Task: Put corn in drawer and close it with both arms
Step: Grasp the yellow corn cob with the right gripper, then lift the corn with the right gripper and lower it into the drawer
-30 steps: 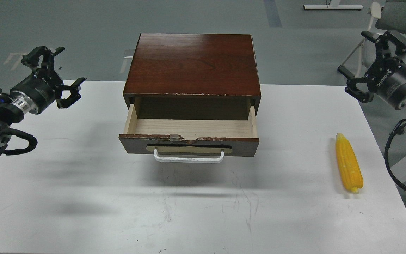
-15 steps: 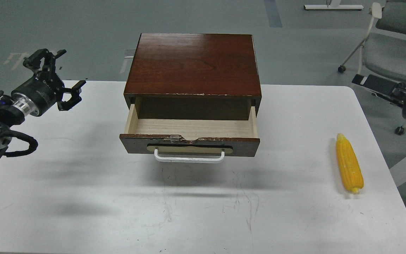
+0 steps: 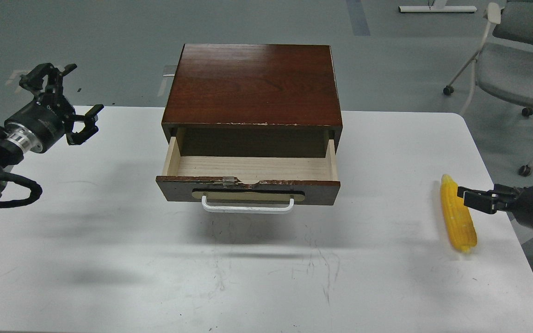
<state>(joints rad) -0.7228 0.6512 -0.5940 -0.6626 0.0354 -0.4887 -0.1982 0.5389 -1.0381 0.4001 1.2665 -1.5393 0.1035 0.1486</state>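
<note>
The bumpy yellow corn (image 3: 457, 216) is lying on the white worktop (image 3: 109, 259), tip pointing away from me. My left pincer (image 3: 60, 102) is hanging apart; my right pincer (image 3: 467, 196), I cannot tell.

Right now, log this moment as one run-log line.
drawer: open, empty | corn: on table, right | right gripper: at corn, grip unclear | left gripper: open, raised

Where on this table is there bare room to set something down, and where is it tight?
Bare: the wide front strip of the table below the drawer, the left stretch between it and the left gripper, and the band between the drawer and the corn. The drawer's inside is empty. Tight: the right edge, where the right gripper meets the corn.
</note>
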